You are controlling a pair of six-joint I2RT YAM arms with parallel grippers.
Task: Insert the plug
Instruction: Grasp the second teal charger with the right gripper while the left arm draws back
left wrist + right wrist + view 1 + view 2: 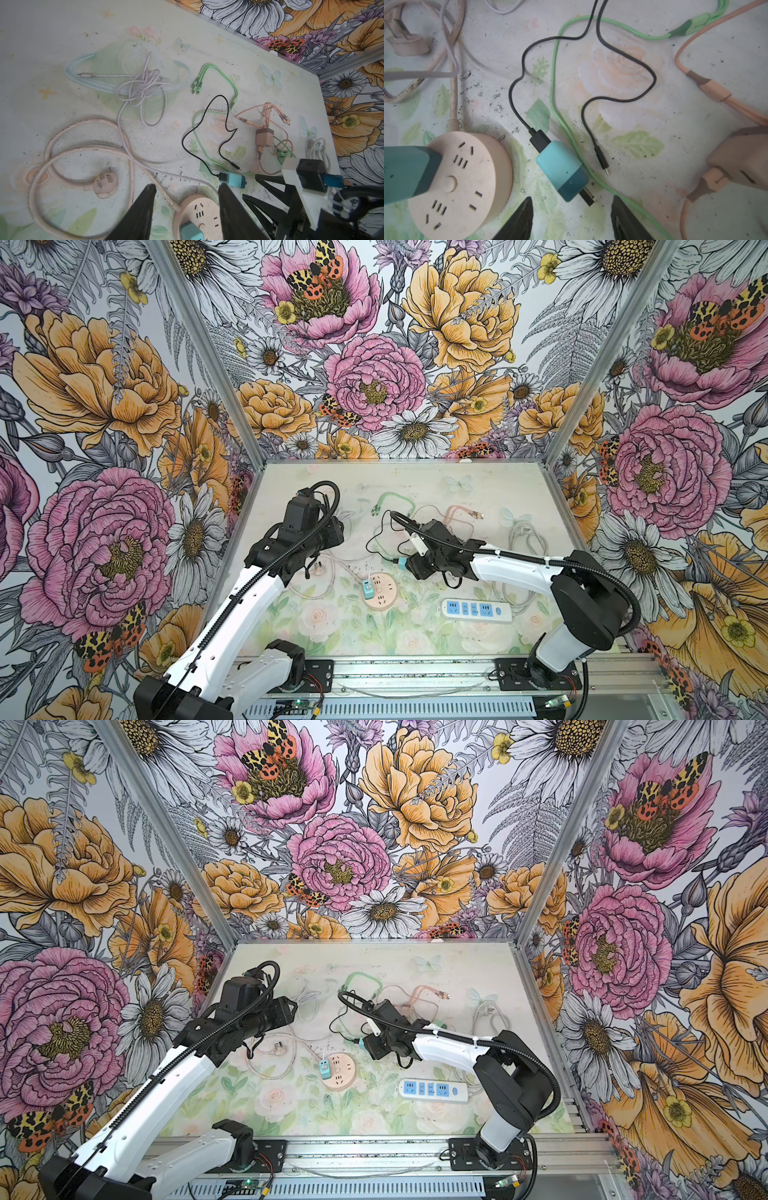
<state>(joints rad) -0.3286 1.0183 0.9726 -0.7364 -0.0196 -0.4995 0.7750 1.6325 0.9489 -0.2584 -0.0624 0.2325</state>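
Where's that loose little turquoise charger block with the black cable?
In the right wrist view, the turquoise plastic charger block lies beside the round pink socket hub, just ahead of the right pincer.

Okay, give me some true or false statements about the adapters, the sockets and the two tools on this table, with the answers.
1. The round pink hub has a teal adapter plugged into it. True.
2. The right tool grips the loose teal adapter. False: the tool is open, and that adapter lies ungripped on the table.
3. The white power strip has a plug in it. False: its sockets are empty.
4. A black cable runs into the loose teal adapter. True.
5. The left tool holds the pink wall plug. False: the tool is open and empty, and the plug lies on the table.
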